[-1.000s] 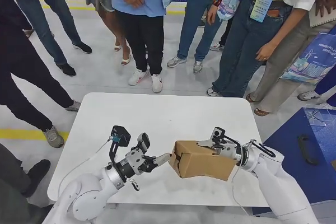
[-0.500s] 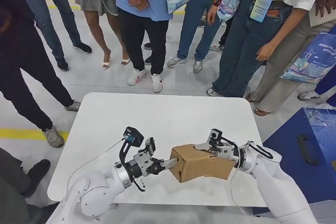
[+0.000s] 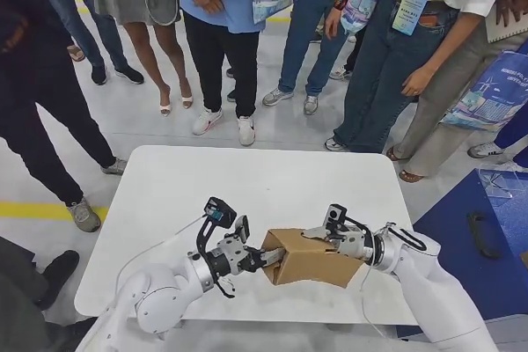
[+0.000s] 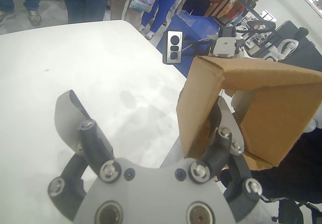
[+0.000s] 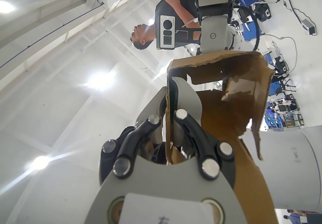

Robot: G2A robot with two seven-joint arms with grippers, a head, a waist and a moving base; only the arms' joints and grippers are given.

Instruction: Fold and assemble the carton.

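A: Where's the carton (image 3: 312, 258)?
B: 5 o'clock of the table (image 3: 246, 185). The right gripper (image 5: 169, 99) is clamped on one wall, bracing it I'd say.
A: And the left gripper (image 4: 143, 101)?
B: Spread open, one finger inside the open end, likely to square it.

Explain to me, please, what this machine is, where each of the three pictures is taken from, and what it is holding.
This is a two-armed robot at a white table. The top view looks down from a camera above its arms. The other two come from a camera on each wrist, so each shows that arm's own fingers up close. The one thing handled is a brown cardboard carton, partly folded, held over the table's near side. The right gripper is clamped on one carton wall, a finger on each side. The left gripper is open: one finger reaches inside the carton's open end, the other stands free over the table.
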